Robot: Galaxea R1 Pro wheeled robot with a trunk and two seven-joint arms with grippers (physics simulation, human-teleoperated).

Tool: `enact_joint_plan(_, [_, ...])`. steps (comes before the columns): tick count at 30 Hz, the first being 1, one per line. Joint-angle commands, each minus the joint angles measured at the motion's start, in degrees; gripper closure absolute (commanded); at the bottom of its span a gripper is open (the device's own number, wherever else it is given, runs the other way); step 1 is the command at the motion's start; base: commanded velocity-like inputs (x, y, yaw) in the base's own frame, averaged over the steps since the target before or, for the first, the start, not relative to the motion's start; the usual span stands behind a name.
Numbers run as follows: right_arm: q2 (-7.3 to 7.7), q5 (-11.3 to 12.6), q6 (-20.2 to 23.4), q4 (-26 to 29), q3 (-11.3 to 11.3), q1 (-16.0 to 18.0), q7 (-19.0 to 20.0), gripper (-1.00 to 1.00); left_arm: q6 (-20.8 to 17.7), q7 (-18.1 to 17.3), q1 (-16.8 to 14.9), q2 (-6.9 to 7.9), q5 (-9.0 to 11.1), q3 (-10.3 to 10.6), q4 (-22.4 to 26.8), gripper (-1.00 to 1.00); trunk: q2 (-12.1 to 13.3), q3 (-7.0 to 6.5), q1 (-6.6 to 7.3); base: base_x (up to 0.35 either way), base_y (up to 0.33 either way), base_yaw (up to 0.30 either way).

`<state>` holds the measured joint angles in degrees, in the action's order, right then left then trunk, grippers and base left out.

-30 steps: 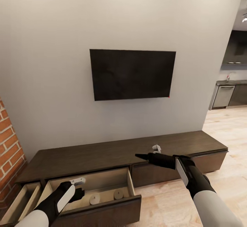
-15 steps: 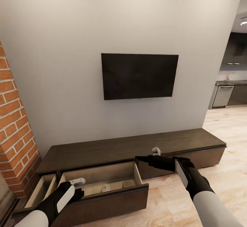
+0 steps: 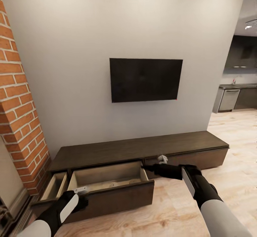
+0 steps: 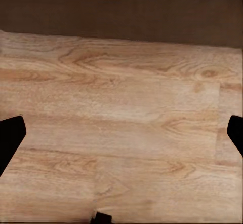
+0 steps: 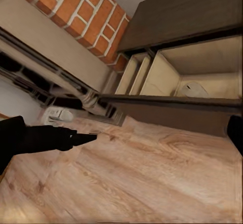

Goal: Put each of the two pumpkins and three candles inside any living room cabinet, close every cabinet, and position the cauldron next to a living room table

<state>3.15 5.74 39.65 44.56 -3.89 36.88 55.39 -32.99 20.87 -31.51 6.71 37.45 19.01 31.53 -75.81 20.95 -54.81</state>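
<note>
Your left gripper [image 3: 81,190] hangs open and empty just in front of the cabinet [image 3: 139,149], whose left drawer stands pulled out. Beyond your right gripper [image 3: 162,157], also open and empty, a candle [image 5: 192,89] lies in the wide drawer [image 3: 110,194]. Closing the drawer remains. Both forearms reach forward, low.

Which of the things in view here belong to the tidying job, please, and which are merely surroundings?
Job:
- cabinet, one drawer pulled out
- large open drawer
- narrow compartment in that drawer
- candle in the drawer

Surroundings:
- television
- brick wall
- kitchen units
- wooden floor
</note>
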Motion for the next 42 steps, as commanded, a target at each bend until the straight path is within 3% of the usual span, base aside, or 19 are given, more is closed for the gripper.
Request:
enact_joint_plan(1, [0.0, 0.35, 0.43, 0.0, -0.02, 0.04, -0.31, -1.0, -0.08, 0.53, -0.04, 0.06, 0.58, 0.47, 0.11, -1.0, -0.05, 0.07, 0.04, -0.339, 0.0, 0.0])
enact_joint_plan(12, [-0.31, 0.22, -1.19, -2.88, 0.02, 0.04, -5.31, -1.0, 0.23, 0.64, 0.04, -0.34, 0.39, 0.66, -0.12, -1.0, -4.46, 2.05, -2.38, -0.191, 0.0, 0.143])
enact_joint_plan(20, [-0.4, 0.12, -1.64, -5.15, 0.09, 0.04, -6.55, -1.0, 0.45, 0.6, 0.05, -0.46, -0.07, 0.72, -2.33, -1.0, -7.67, 3.48, -4.14, -0.011, 0.0, 0.268])
enact_joint_plan(25, [-0.41, 0.12, -8.96, -11.2, 0.17, 0.04, -8.37, -1.0, 2.29, 0.58, 0.05, -1.32, -0.19, 0.87, -2.96, -1.0, -9.67, 4.38, -5.24, 0.0, 0.0, 0.159])
enact_joint_plan(28, [-0.42, 0.14, -13.34, -16.38, 0.15, 0.04, -10.47, -1.0, 4.15, 0.58, 0.05, -2.41, -1.01, 2.88, -5.03, -1.0, -10.88, 4.92, -5.89, 0.0, 0.0, 0.025])
enact_joint_plan(32, [-0.21, 0.25, -15.49, -18.24, 0.07, 0.04, -11.28, -1.0, 6.26, 0.54, 0.05, -2.78, -1.34, 5.37, -5.65, -1.0, -12.48, 5.63, -6.77, 0.0, 0.0, 0.006])
enact_joint_plan(42, [-0.09, 0.16, -16.36, -18.67, 0.18, 0.04, -11.49, -1.0, 7.13, 0.49, 0.05, -2.56, -1.5, 5.94, -5.73, -1.0, -16.49, 6.81, -8.97, 0.0, 0.0, -0.079])
